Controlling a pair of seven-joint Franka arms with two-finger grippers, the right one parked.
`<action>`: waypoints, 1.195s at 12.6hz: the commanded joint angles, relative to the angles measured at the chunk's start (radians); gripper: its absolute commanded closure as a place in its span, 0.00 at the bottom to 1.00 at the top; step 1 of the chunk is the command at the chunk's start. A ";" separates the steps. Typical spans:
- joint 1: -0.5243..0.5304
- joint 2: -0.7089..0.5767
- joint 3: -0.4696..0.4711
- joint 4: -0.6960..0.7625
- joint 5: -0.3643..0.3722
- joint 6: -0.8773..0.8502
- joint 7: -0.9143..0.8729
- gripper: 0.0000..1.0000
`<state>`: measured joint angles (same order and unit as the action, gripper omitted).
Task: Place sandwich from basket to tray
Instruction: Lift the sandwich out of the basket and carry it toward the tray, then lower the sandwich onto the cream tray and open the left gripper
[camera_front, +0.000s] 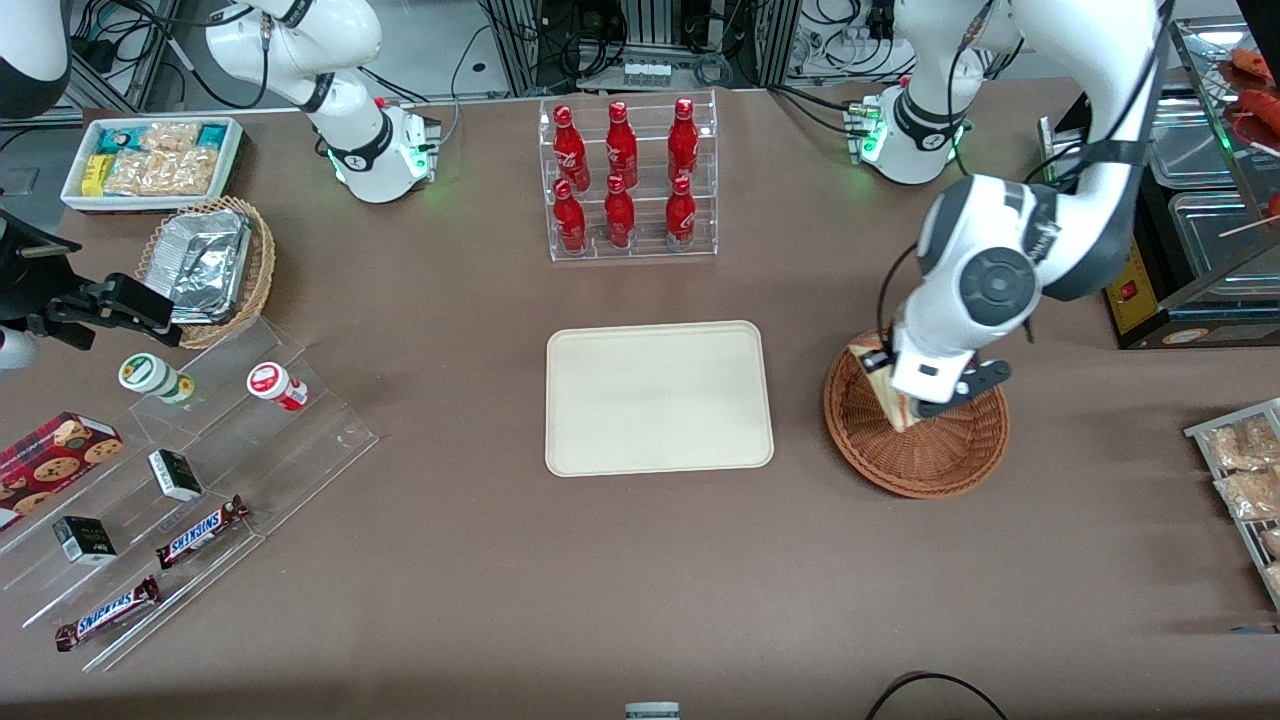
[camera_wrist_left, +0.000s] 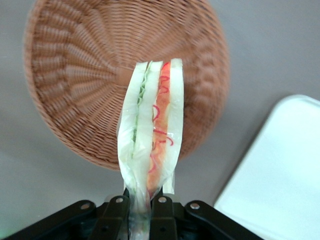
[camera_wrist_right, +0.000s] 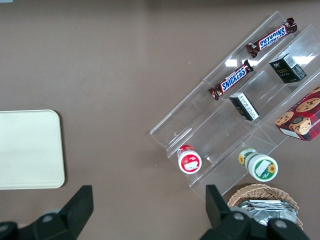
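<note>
My claw is clamped on the sandwich, its two black fingers pinching one end of the wedge through its clear wrap. The wedge stands out from my fingers edge-on, showing white bread with a green layer on one side and a red-orange layer on the other. It hangs above the basket, clear of the woven floor, near the basket's rim on the side toward the tray.

In the front view my claw sits over the basket, with the sandwich showing as a pale block at the wrist's edge. The basket rests on the brown bench toward my working end, and nothing else lies in it. The tray lies flat beside the basket, near but not touching it, at the middle of the bench, and it is bare. Farther from the front camera than the tray stands a clear rack of red bottles.
</note>
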<state>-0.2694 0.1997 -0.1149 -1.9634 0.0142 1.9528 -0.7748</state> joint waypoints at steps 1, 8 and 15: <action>-0.100 0.067 0.009 0.081 0.009 -0.018 0.015 0.93; -0.296 0.344 0.011 0.415 0.006 -0.026 -0.124 0.94; -0.430 0.578 0.011 0.664 -0.003 -0.038 -0.265 0.94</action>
<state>-0.6742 0.7129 -0.1175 -1.4084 0.0133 1.9512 -0.9972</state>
